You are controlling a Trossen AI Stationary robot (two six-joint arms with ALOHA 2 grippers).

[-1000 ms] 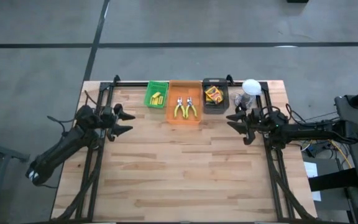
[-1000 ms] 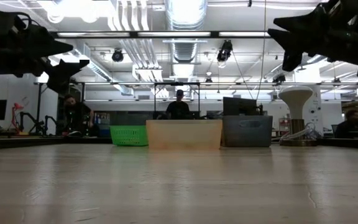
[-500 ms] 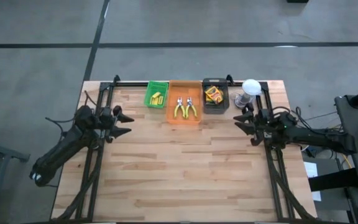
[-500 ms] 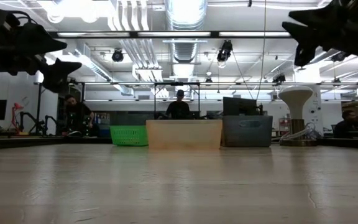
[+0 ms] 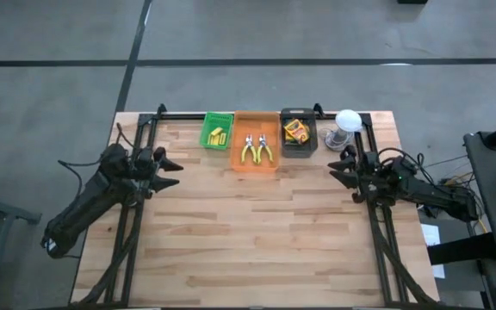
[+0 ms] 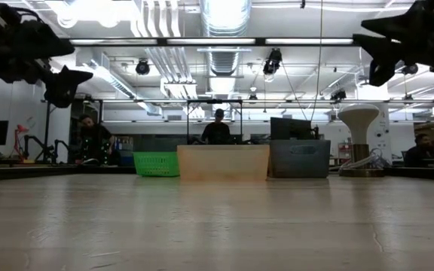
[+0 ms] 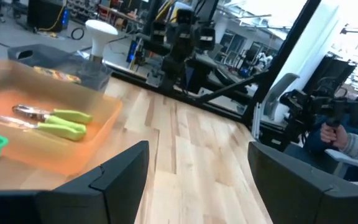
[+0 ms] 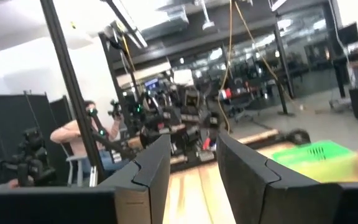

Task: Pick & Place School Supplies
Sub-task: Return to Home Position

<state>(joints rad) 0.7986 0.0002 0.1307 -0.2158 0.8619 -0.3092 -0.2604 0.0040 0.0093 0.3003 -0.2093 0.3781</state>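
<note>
Clear of the part-open left tool (image 5: 172, 170) and right tool (image 5: 336, 170), crayon boxes (image 5: 295, 131) lie binned.

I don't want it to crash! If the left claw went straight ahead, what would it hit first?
Probably the right claw, facing it across the table. The left claw seems to pass beside the orange tray; depth is unclear.
</note>
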